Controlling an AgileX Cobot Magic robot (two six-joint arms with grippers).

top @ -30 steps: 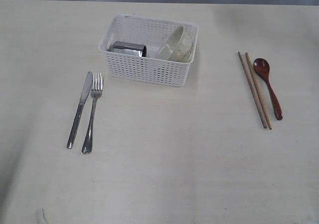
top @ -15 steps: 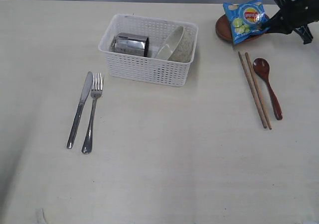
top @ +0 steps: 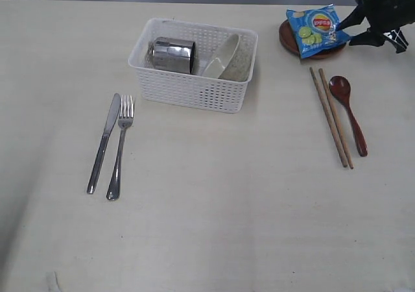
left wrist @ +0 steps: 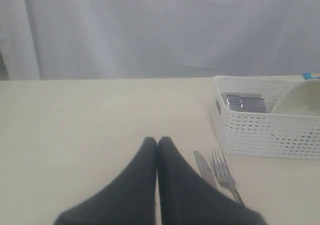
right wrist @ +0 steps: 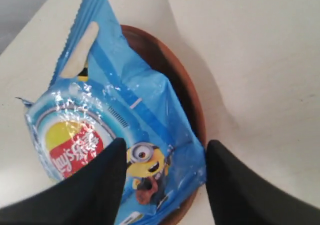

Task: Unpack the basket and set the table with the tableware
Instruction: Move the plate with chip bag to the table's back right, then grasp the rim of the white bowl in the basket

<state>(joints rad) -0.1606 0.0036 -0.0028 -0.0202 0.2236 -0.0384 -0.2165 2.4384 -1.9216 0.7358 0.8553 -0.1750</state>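
— Where is the basket?

— The basket (top: 191, 92) sits toward the far side of the tabletop (top: 227, 207), a little left of the middle. Inside it, a steel cup (top: 172, 55) lies on its side at the left. A white bowl (top: 227, 58) leans on edge at the right.

— What is already out?

— A knife (top: 104, 143) and fork (top: 120, 148) lie side by side, near and left of the basket. Chopsticks (top: 332, 118) and a spoon (top: 349, 113) lie together at the right. Beyond them a brown plate (top: 284, 37) carries a blue snack bag (top: 316, 29).

— And the arms?

— The right gripper (top: 348, 34) is at the bag. Its jaws are wide, one on either side of the bag's edge, not clamping it. The left gripper (left wrist: 157, 141) hangs over the tabletop with its jaws pressed together and empty.
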